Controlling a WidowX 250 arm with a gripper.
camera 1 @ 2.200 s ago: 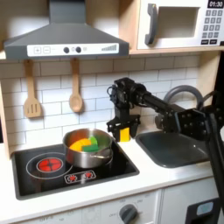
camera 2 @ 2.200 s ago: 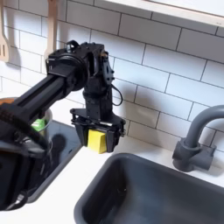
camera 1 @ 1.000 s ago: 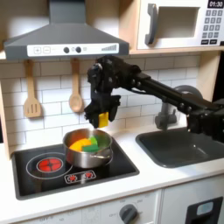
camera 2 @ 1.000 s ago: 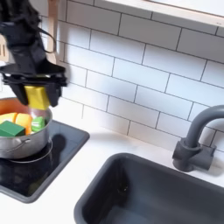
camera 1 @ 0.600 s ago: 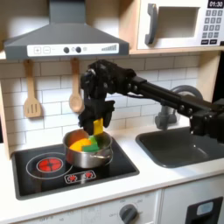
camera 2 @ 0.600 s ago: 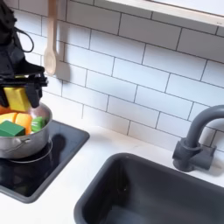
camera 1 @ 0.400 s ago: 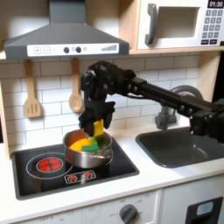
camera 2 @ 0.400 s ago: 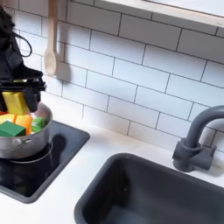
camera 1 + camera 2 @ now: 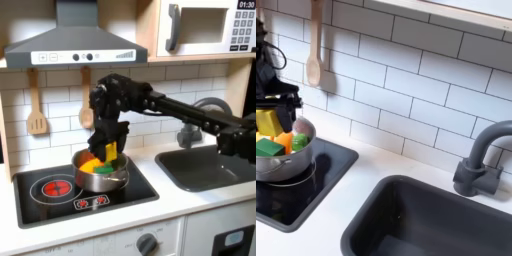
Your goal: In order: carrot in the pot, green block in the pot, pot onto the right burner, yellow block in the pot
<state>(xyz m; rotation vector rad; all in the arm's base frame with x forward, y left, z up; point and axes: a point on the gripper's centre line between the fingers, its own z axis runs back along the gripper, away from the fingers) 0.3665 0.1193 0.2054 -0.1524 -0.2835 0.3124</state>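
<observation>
The shiny steel pot (image 9: 100,176) (image 9: 284,163) stands on the black cooktop (image 9: 140,188) in both exterior views, on the ring nearer the sink, which it covers. Inside it lie the orange carrot (image 9: 90,163) (image 9: 285,141) and the green block (image 9: 268,147). My gripper (image 9: 109,146) (image 9: 268,112) hangs over the pot's mouth, shut on the yellow block (image 9: 109,152) (image 9: 268,123). The block sits low, at about rim height and just above the green block. Whether it touches what lies in the pot, I cannot tell.
A red ring burner (image 9: 57,187) lies bare at the first exterior view's left. A dark sink (image 9: 200,168) (image 9: 426,215) with a grey faucet (image 9: 481,160) is to the right in both exterior views. Wooden spoons (image 9: 87,105) hang on the tiled wall, under a hood (image 9: 70,45).
My gripper carried the yellow block from beside the sink leftward to above the pot, then lowered it toward the pot's mouth. The pot stayed put.
</observation>
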